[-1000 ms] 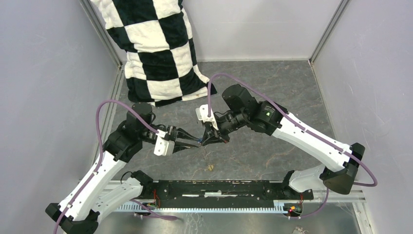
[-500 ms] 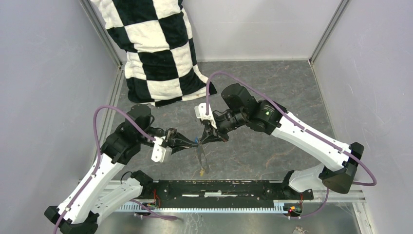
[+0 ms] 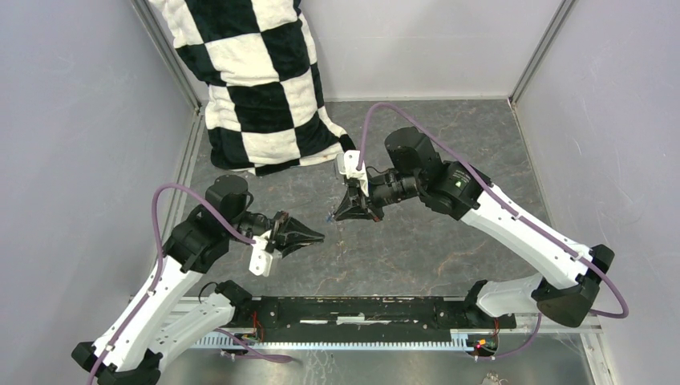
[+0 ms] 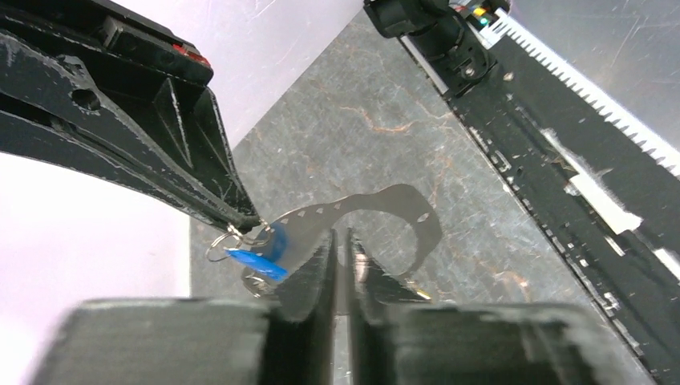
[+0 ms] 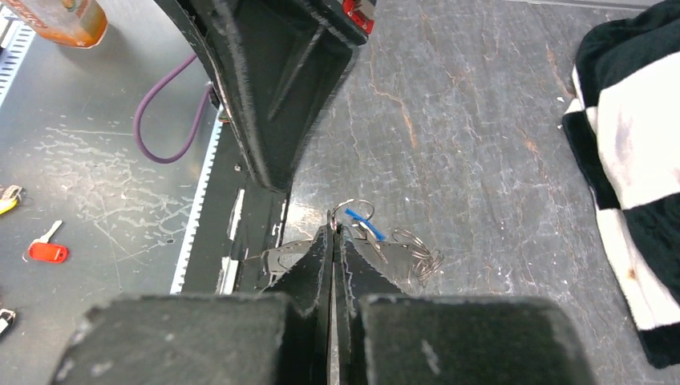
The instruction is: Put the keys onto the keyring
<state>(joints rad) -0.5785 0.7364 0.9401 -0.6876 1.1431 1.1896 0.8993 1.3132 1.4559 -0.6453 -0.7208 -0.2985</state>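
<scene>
My right gripper [image 3: 337,215] is shut on a small wire ring [image 5: 345,209] that carries the blue key [image 5: 362,222]. In the left wrist view its fingertips [image 4: 244,223] hold that ring with the blue key [image 4: 255,258] dangling. The keyring [image 4: 393,195], a thin grey curved band with small holes, hangs from the same cluster; its grey band [image 5: 277,255] also shows under the right fingers. A yellow-gold bit [image 4: 423,294] sits at the band's lower end. My left gripper [image 3: 319,236] is shut, its tips [image 4: 341,235] just short of the band. I cannot tell whether they touch it.
A black-and-white checkered cloth [image 3: 257,80] lies at the back left, and its edge [image 5: 633,160] is on the right of the right wrist view. The black rail [image 3: 361,309] runs along the near edge. A coil of wire rings [image 5: 417,258] hangs beside the right fingers. Grey walls close both sides.
My left gripper has shut and stayed about where it was. The right gripper has moved up and towards the back with the ring and blue key. The piece that hung down between them no longer trails below.
</scene>
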